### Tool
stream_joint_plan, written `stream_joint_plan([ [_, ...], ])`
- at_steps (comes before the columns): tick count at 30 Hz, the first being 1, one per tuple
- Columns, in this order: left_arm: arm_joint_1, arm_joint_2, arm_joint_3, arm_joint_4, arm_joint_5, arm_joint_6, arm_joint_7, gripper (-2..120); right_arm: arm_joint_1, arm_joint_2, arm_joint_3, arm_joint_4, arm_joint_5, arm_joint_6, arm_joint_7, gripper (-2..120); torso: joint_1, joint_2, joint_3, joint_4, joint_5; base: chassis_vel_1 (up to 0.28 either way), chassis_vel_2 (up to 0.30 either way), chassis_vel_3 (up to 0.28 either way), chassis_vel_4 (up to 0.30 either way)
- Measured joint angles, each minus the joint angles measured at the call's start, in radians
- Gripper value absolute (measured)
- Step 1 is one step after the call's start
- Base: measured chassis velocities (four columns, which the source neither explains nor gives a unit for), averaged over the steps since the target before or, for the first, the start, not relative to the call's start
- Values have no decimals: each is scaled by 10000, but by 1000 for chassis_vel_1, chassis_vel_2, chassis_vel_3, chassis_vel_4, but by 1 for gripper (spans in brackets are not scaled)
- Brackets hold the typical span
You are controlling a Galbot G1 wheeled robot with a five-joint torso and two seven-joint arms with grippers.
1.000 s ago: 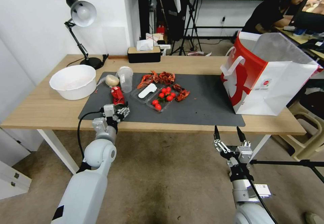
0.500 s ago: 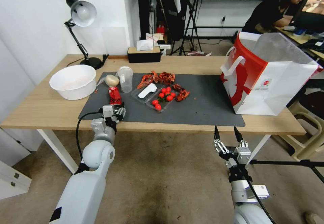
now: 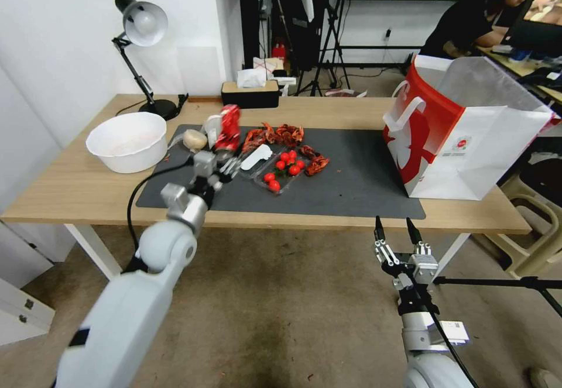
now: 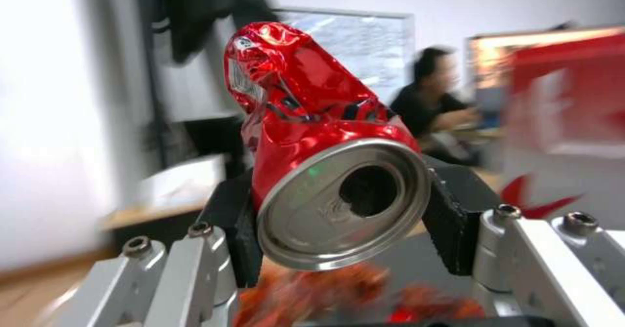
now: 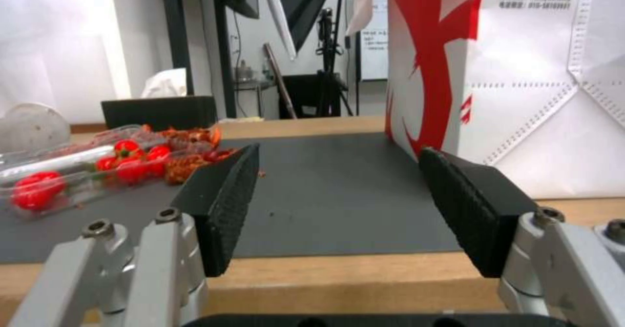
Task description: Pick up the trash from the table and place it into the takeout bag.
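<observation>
The left hand (image 3: 225, 157) is clamping the crushed red soda can (image 3: 228, 126) between both pads and holding it clear above the dark mat (image 3: 357, 186) of the bench (image 3: 70, 189). The right hand (image 3: 397, 237) is held just in front of the bench's front edge, pads apart. The takeout bag (image 3: 462, 136) is standing at the bench's right end.

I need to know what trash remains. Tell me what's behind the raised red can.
The left hand holds the crushed red can above the mat. It covers most of the clear plastic cup behind it; the beige lump sits beside.
</observation>
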Motion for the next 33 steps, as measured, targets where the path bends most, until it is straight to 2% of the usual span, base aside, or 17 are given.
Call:
stream_joint_plan([
  [2,-966,439,659,4,-608,-53,192,49,21,14,56,0,0,0,0,65,0,1,-1,-4,18,0,0,0,0],
  [3,-966,439,659,4,-608,-53,192,49,21,14,56,0,0,0,0,65,0,1,-1,-4,18,0,0,0,0],
  [4,-1619,653,1336,70,-1040,-18,221,49,47,32,101,0,0,-4,0,66,0,0,1,-1,1,0,0,0,0],
  [6,-3171,889,2889,409,-1709,-4,221,49,84,75,159,6,-5,-41,-1,68,0,0,0,-3,13,0,0,0,0],
  [7,-3907,883,3575,650,-1995,25,202,49,86,96,170,21,-17,-56,-2,71,1,-1,2,-4,0,0,0,0,0],
  [8,-3907,883,3575,650,-1995,25,202,49,86,96,170,21,-17,-56,-2,71,1,-1,2,-4,0,0,0,0,0],
  [9,-4985,721,4312,1040,-2252,32,171,49,87,140,186,39,-41,-80,-8,75,1,0,0,-5,17,0,0,0,0],
  [10,-5723,420,4840,1471,-2416,46,163,49,85,202,205,47,-74,-87,-9,80,0,0,1,-3,6,0,0,0,0],
  [11,-5723,420,4840,1471,-2416,46,163,49,85,202,205,47,-74,-87,-9,80,0,0,1,-3,6,0,0,0,0],
  [15,-6905,-324,5793,2277,-2799,65,143,49,44,291,239,62,-132,-96,-4,97,1,0,1,-2,5,0,0,0,0],
  [16,-6905,-324,5793,2277,-2799,65,143,49,44,291,239,62,-132,-96,-4,97,1,0,1,-2,5,0,0,0,0],
  [19,-7523,-883,6369,2678,-2986,65,140,49,44,320,280,58,-162,-98,10,100,-1,0,1,0,7,0,0,0,0],
  [20,-7523,-883,6369,2678,-2986,65,140,49,44,320,280,58,-162,-98,10,100,-1,0,1,0,7,0,0,0,0],
  [27,-8787,-1967,7304,3542,-3476,36,141,49,52,340,290,31,-265,-118,18,100,0,0,0,-1,8,0,0,0,0],
  [33,-9344,-2647,7734,4122,-3668,9,151,49,43,361,255,17,-291,-119,31,100,-1,0,-1,0,9,0,0,0,0],
])
